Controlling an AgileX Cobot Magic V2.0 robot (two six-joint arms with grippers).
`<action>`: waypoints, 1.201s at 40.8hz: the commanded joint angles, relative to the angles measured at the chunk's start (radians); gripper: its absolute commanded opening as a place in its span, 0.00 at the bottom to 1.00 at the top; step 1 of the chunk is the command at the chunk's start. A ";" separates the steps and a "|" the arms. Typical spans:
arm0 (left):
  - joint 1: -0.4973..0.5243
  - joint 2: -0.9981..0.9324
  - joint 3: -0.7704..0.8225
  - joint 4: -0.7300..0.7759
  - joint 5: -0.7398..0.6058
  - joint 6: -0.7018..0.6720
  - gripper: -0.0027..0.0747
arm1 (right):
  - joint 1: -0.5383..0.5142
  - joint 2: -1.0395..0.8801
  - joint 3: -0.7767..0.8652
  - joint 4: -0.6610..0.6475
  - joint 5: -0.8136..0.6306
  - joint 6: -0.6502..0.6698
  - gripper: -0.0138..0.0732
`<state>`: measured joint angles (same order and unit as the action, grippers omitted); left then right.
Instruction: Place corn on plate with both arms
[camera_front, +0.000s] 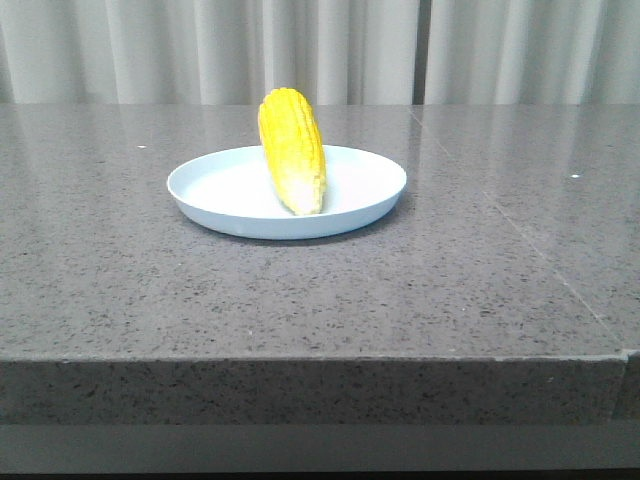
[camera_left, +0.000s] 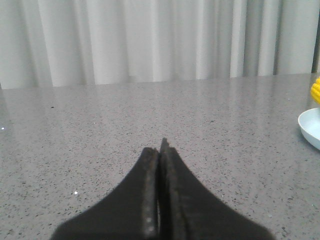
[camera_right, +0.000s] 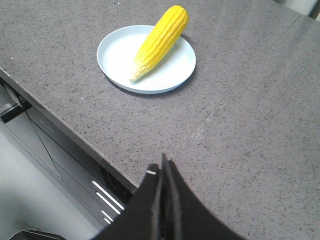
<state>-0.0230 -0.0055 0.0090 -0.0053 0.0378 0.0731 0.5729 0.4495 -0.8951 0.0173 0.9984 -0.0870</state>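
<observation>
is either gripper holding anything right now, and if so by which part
Nothing is held. The left gripper and the right gripper are both shut on nothing, away from the corn, which lies on the plate.

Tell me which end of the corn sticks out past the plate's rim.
The blunt yellow end of the corn overhangs the plate rim; the pale tapered tip rests inside the plate.

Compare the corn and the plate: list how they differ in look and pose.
The corn is bright yellow with kernel rows; the plate is plain pale blue-white. The corn is long and tapered; the plate is round and shallow. The corn lies on the plate, its thick end overhanging the rim. Both rest free of either tool.
</observation>
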 joint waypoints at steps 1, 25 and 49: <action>-0.007 -0.018 0.023 -0.006 -0.082 0.002 0.01 | -0.003 0.007 -0.022 -0.006 -0.069 -0.009 0.08; -0.007 -0.018 0.023 -0.006 -0.082 0.002 0.01 | -0.003 0.007 -0.022 -0.006 -0.069 -0.009 0.08; -0.007 -0.018 0.023 -0.006 -0.082 0.002 0.01 | -0.467 -0.344 0.660 0.058 -0.920 -0.009 0.08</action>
<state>-0.0230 -0.0055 0.0090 -0.0067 0.0378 0.0746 0.1622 0.1451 -0.3173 0.0678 0.3140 -0.0870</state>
